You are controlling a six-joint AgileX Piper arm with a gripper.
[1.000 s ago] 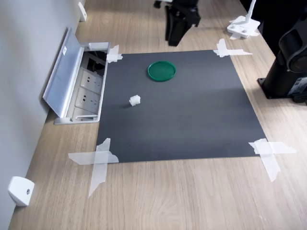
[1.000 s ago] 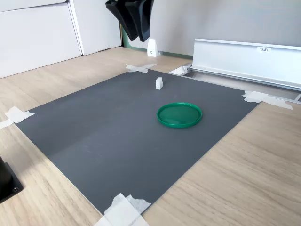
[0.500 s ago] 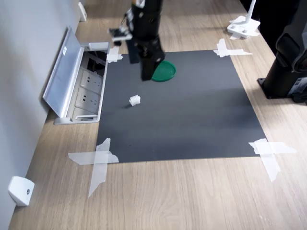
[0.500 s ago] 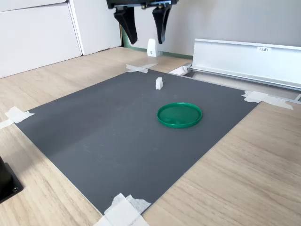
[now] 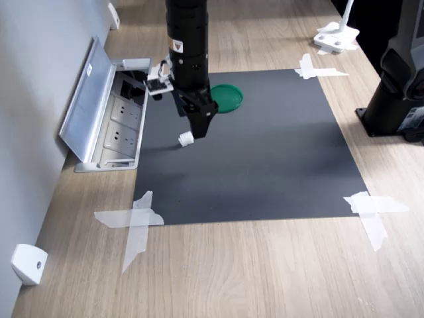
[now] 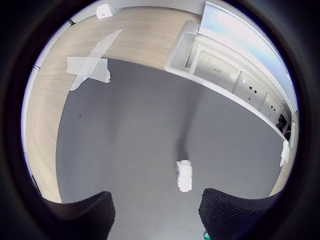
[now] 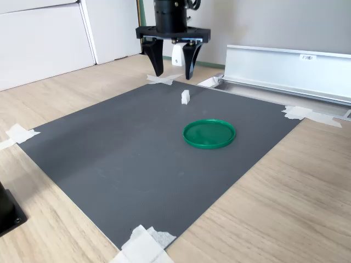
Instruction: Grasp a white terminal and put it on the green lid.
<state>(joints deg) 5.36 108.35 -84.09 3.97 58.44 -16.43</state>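
The white terminal (image 5: 186,138) (image 7: 185,97) (image 6: 184,175) lies on the dark mat (image 5: 265,152), apart from the green lid (image 5: 228,98) (image 7: 209,133). My gripper (image 5: 199,127) (image 7: 174,71) (image 6: 157,215) hangs open just above the mat, close over the terminal, touching nothing. In the first exterior view the arm covers the lid's left edge and the terminal sits just left of the fingertips. In the wrist view the terminal lies a little ahead of the gap between both black fingers (image 6: 82,215), nearer one of them.
An open floor socket box with a raised metal lid (image 5: 99,106) (image 7: 285,68) borders the mat. White tape strips (image 5: 136,218) hold the mat corners. A white wedge piece (image 5: 28,263), a black base (image 5: 397,99) and a white stand (image 5: 336,36) sit on the wooden surface.
The arm has swung from beyond the lid towards the terminal and come down low over the mat. The jaws went from close together to spread wide.
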